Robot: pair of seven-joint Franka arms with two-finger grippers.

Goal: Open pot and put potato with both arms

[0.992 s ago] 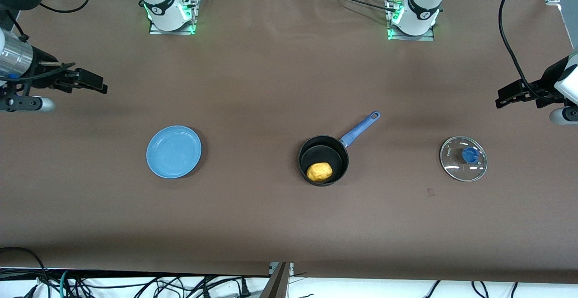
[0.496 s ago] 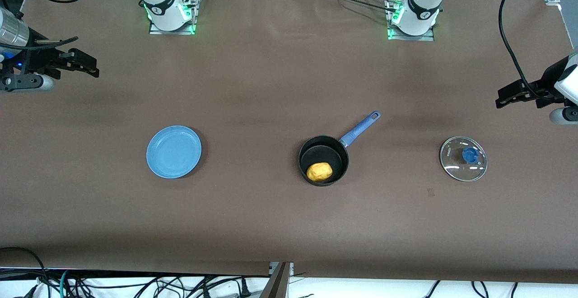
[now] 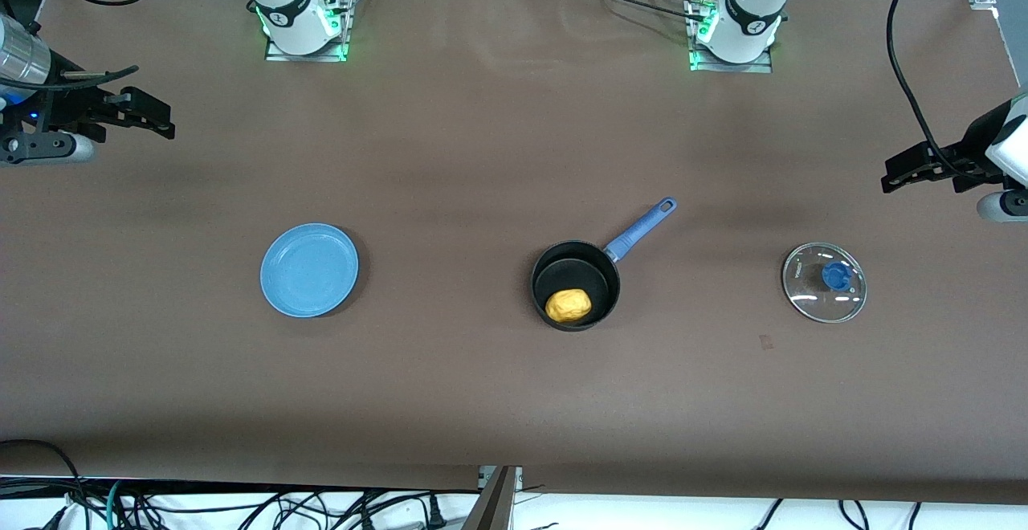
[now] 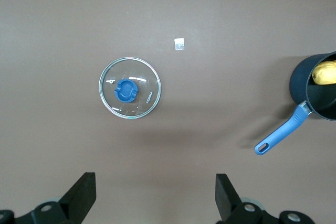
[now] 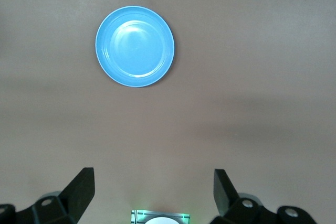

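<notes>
Front view: the pot (image 3: 575,284) sits uncovered right of frame centre with the potato (image 3: 569,305) inside it, its blue handle (image 3: 640,230) angled to the upper right; a glass lid (image 3: 825,282) lies flat at right, a light-blue plate (image 3: 309,270) at left, while the right gripper (image 3: 144,115) hangs at the upper-left edge and the left gripper (image 3: 903,171) at the right edge, both over bare brown table (image 3: 482,136). Left wrist view: fingers (image 4: 81,198) stand apart along the bottom edge, empty, the lid at centre-left and the pot at the right edge. Right wrist view: fingers (image 5: 79,190) likewise spread and empty at the bottom, the plate in the upper left.
</notes>
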